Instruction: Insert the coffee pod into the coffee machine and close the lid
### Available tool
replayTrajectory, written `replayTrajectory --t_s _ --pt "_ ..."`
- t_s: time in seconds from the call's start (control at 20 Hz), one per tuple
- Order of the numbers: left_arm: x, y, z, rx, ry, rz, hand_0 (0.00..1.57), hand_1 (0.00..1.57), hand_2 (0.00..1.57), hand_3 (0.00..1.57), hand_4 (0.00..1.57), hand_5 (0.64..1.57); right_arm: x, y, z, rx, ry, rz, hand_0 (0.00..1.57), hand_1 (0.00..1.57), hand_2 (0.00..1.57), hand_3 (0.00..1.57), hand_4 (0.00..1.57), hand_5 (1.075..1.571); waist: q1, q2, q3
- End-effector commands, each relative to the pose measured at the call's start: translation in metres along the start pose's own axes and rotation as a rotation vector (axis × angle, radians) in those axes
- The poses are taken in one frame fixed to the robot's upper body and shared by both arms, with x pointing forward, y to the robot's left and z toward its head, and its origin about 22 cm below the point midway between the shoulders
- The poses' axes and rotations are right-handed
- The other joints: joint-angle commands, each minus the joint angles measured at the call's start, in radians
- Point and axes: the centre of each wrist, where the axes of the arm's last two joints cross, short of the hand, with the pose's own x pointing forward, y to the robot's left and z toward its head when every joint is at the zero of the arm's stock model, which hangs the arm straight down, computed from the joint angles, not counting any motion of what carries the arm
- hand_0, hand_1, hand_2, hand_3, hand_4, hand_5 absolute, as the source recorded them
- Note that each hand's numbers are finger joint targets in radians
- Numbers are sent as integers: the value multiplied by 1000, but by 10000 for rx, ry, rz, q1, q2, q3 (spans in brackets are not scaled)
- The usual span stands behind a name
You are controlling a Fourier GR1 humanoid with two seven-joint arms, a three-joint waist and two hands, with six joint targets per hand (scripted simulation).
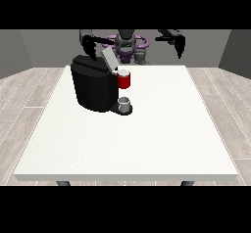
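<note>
Presently the coffee machine (93,87) stands on the worktop (147,129) with lid (109,58) raised, both hands aloft, finger positions indiscernible.

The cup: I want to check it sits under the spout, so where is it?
In the front view, the cup stands on the coffee machine's base at its right side, directly below the red pod holder.

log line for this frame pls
machine: lid up | red holder: pod not discernible | cup: under holder | hand at view's left: above machine | hand at view's right: raised, away
</note>
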Motion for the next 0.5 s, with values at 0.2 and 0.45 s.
replayTrajectory --t_s 0.2,0.45 --pt "17 8 3 360 -255 -198 0 0 0 0 0 1571 12 24 -20 709 -328 483 0 0 0 0 0 1571 -259 305 0" --pt "18 16 8 389 -660 -112 0 0 0 0 0 1571 15 8 -30 533 -515 546 0 0 0 0 40 1571 -143 645 0"
